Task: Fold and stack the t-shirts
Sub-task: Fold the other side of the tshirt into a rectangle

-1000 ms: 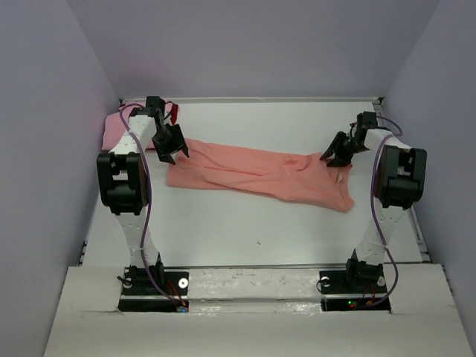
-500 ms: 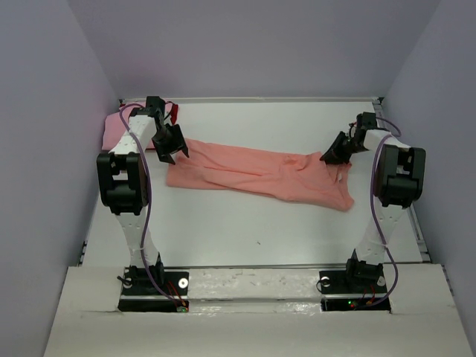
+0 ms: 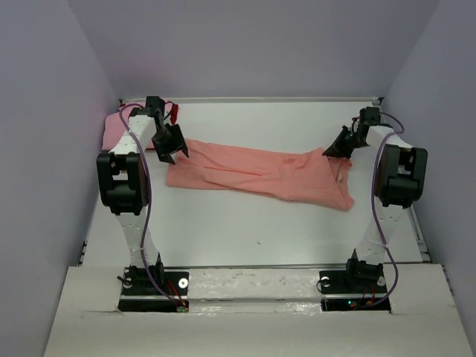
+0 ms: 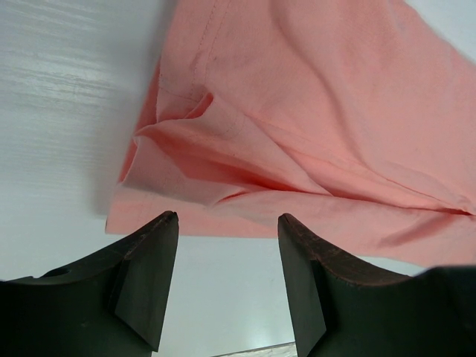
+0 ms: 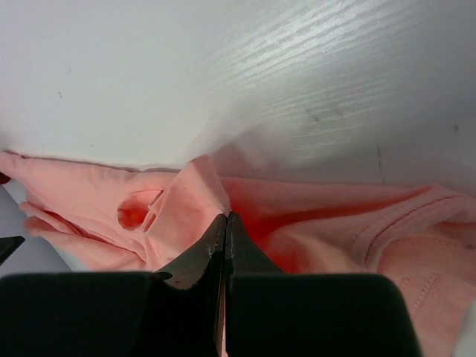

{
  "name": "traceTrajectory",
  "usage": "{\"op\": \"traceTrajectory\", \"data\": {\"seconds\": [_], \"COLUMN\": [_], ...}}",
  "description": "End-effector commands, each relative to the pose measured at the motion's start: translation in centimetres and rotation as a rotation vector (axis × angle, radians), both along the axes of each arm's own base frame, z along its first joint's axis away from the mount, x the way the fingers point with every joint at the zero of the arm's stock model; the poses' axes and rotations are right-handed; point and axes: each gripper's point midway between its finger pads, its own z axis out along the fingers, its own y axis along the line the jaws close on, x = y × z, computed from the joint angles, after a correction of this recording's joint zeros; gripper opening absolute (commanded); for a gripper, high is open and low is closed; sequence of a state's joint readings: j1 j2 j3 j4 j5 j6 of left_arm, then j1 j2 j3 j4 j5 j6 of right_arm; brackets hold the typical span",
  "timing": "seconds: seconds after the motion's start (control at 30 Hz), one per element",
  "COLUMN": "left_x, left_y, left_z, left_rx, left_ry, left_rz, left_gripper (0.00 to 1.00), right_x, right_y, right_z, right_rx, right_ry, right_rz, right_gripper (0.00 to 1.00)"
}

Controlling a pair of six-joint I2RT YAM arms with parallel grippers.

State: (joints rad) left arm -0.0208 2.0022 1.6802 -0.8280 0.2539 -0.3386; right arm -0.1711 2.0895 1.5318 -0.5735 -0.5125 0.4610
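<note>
Salmon-orange t-shirt (image 5: 186,193) pinched at a raised fold by right fingers (image 5: 224,223), pressed together on the cloth (ribbed collar just beside). Left fingers (image 4: 167,230) apart, nothing between, poised over the shirt's other end near a sleeve edge. Shirt rumpled, stretched slantwise across the white table (image 3: 245,230). Behind the left arm, in the far left corner: lighter pink t-shirt (image 3: 113,132), scrap of dark red t-shirt (image 3: 172,113) peeking alongside.

1. Top external looks down from above and behind the arm bases (image 3: 155,285), taking in the whole table (image 3: 223,230).
2. Left wrist faces the salmon-orange t-shirt (image 4: 312,111) from close by.
3. Right wrist sits closer still to that shirt, shared by all views.
</note>
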Motion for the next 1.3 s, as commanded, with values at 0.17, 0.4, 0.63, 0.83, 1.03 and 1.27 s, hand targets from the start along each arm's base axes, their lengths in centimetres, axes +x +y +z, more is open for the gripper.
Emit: {"op": "traceTrajectory", "data": {"seconds": [0.17, 0.4, 0.63, 0.83, 1.03, 1.27], "left_x": [0.5, 0.4, -0.2, -1.5, -1.8, -0.9], "left_y": [0.4, 0.3, 0.4, 2.0, 3.5, 3.8], "left_z": [1.3, 1.2, 0.7, -1.0, -1.7, -0.8], "left_rx": [-0.007, -0.008, -0.005, -0.043, -0.034, -0.037], "left_ry": [-0.032, -0.034, -0.019, 0.018, 0.023, -0.014], "left_rz": [0.013, 0.013, 0.003, 0.042, 0.062, 0.067], "left_gripper": [0.66, 0.66, 0.66, 0.66, 0.66, 0.66], "right_x": [2.3, 2.9, 3.2, 2.8, 2.5, 2.4], "right_y": [-3.4, -3.9, -3.6, -3.5, -3.5, -3.4], "right_z": [5.4, 6.8, 7.0, 6.5, 6.3, 6.3], "right_rx": [-0.024, -0.022, 0.005, 0.003, 0.004, 0.006], "right_ry": [-0.110, -0.136, -0.136, -0.123, -0.117, -0.117], "right_rz": [-0.047, -0.053, -0.049, -0.045, -0.044, -0.047], "right_gripper": [0.00, 0.00, 0.00, 0.00, 0.00, 0.00]}}
